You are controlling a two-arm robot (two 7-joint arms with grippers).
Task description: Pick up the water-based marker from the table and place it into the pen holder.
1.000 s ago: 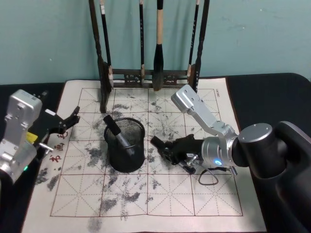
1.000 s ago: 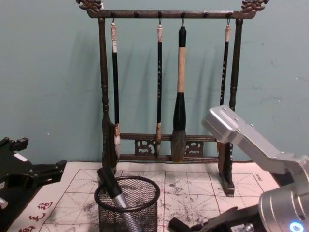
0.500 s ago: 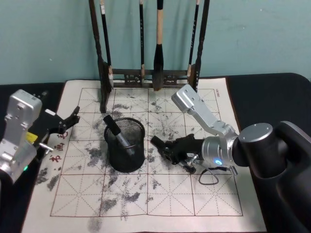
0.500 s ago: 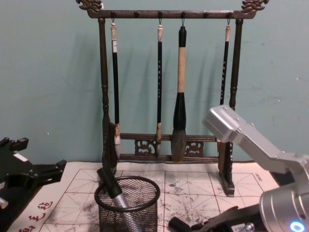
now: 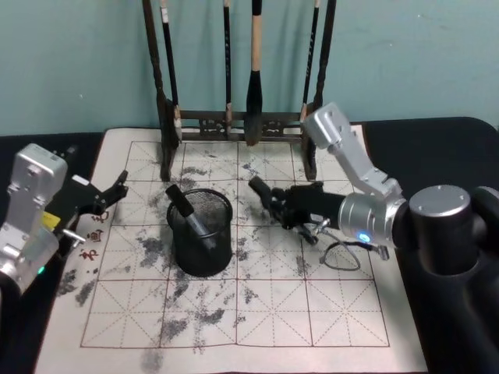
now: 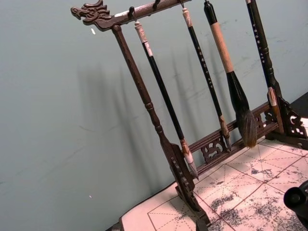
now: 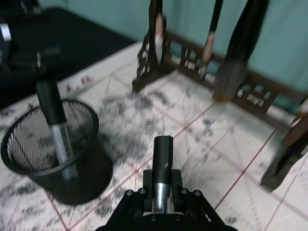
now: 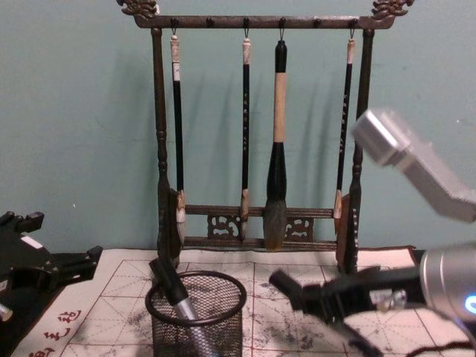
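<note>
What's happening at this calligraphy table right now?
The robot's right hand is shut on a black-capped marker. It holds the marker above the ink-stained practice mat, to the right of the black mesh pen holder and not yet over it. Another marker already leans inside the holder. The left hand is parked at the mat's left edge.

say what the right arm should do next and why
Probably carry the right gripper toward the robot's left until its marker is over the pen holder. Its fingers hold the marker above the mat, beside the holder, not over it. The left gripper sits parked at the mat's left.
</note>
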